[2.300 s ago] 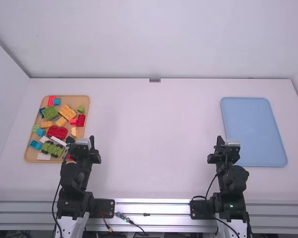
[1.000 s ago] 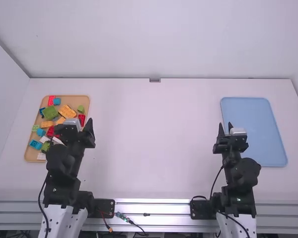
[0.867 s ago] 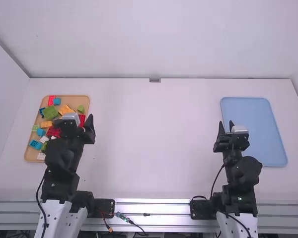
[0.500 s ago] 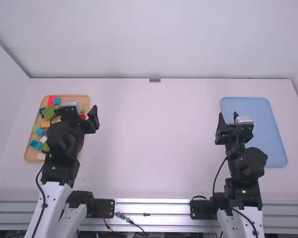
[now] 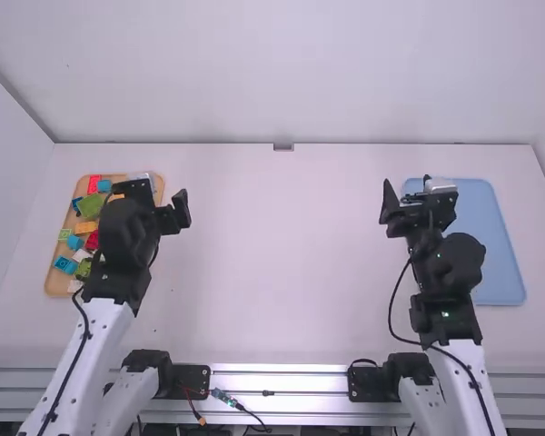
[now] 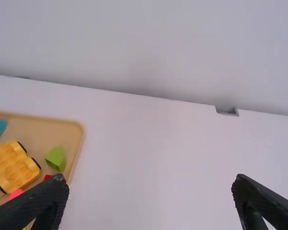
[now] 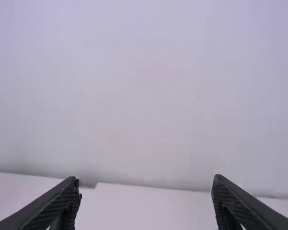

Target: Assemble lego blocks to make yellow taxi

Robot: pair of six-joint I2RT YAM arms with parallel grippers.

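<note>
On table (image 5: 272, 263): 2 trays (image 5: 501, 263), blks (image 5: 90, 206) (ct. unclear).

**Lots of blocks (image 5: 89, 206), five colors**

On the one tan tray (image 5: 53, 287) I can count four blue blocks (image 5: 104, 185), four green ones (image 6: 56, 158), four red or pink ones (image 5: 92, 242), at least three yellow ones (image 6: 13, 165) and two white ones (image 5: 75, 285). An arm hides part of that tray. One blue tray (image 5: 503, 282) is well to the right of the tan tray. There are two robot arms (image 5: 123, 236).
</note>
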